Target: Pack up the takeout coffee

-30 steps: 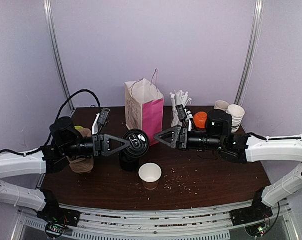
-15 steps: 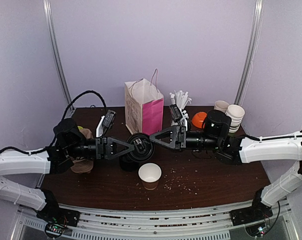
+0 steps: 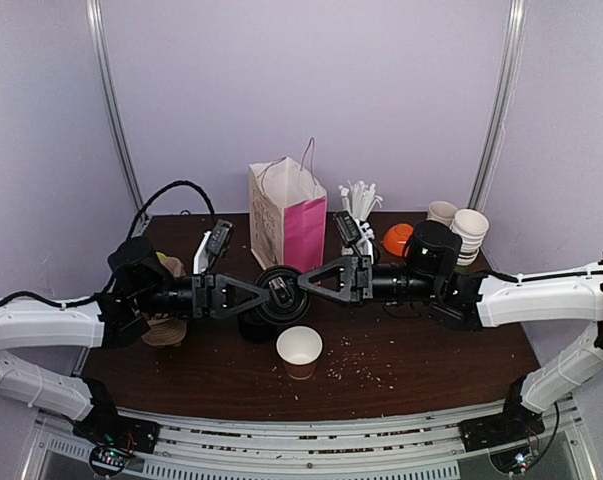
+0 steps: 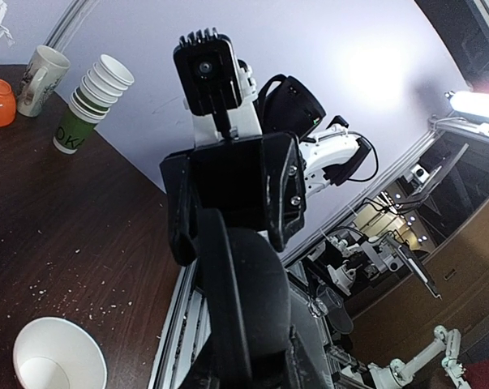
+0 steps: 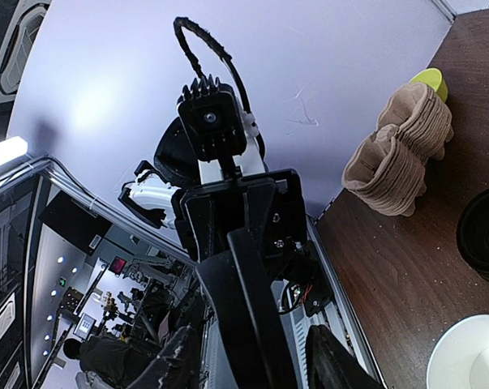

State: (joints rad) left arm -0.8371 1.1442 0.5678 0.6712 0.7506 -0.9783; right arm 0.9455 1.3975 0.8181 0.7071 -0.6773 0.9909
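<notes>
A black dome lid (image 3: 278, 291) hangs on edge above the table's middle, with my left gripper (image 3: 265, 292) shut on it. In the left wrist view the lid (image 4: 256, 300) fills the space between the jaws of my left gripper (image 4: 252, 373). My right gripper (image 3: 292, 285) reaches in from the right. In the right wrist view its jaws (image 5: 256, 365) stand on either side of the lid (image 5: 256, 316), with a gap on each side. A small paper cup (image 3: 299, 349), brown outside and white inside, stands open in front of the lid (image 4: 57, 366) (image 5: 471, 356).
A black round container (image 3: 249, 326) sits under the lid. A pink-and-white paper bag (image 3: 288, 222) stands at the back. Brown sleeves (image 3: 164, 328) lie at the left. White stirrers (image 3: 359, 200), an orange object (image 3: 399, 238), stacked cups (image 3: 471, 232) and a mug (image 3: 441, 211) are at the back right.
My right gripper has moved left up to the lid and its jaws have narrowed around it. My left gripper carried the lid slightly right, then held still.
</notes>
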